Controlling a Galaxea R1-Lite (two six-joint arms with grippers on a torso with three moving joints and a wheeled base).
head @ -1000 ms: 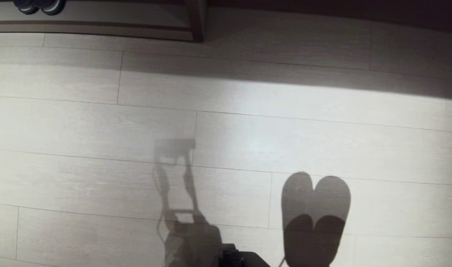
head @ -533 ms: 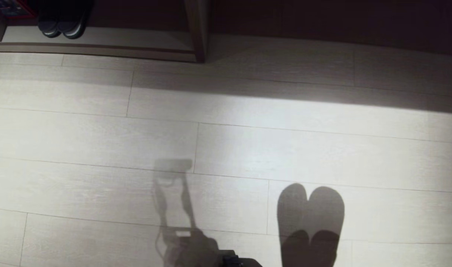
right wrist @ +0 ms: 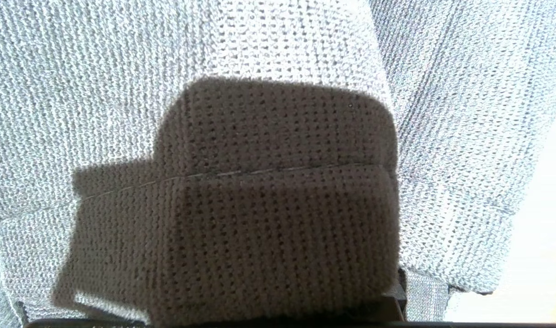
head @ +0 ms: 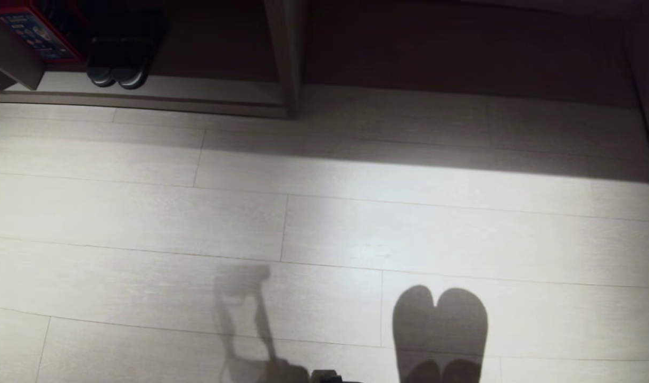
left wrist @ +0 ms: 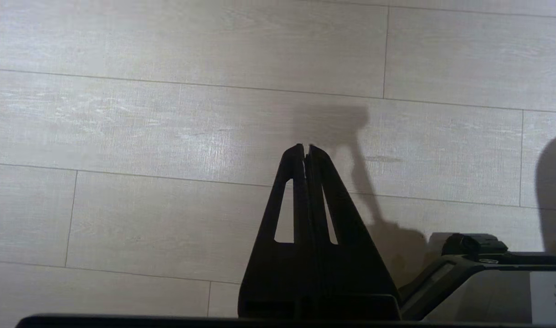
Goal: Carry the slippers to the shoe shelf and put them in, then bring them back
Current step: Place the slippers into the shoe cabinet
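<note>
No legible writing on red box (head: 29,32)

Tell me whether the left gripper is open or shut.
Shut. In the left wrist view the left gripper has both fingers pressed together at the tips, holding nothing, above the floor.

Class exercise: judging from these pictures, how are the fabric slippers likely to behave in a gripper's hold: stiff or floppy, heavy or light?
Probably floppy: the slippers show only soft, open-knit fabric in the right wrist view. Likely light, since that fabric looks thin. Their shadow on the floor suggests they hang side by side.

grey knit slippers (right wrist: 278,68), filling view
</note>
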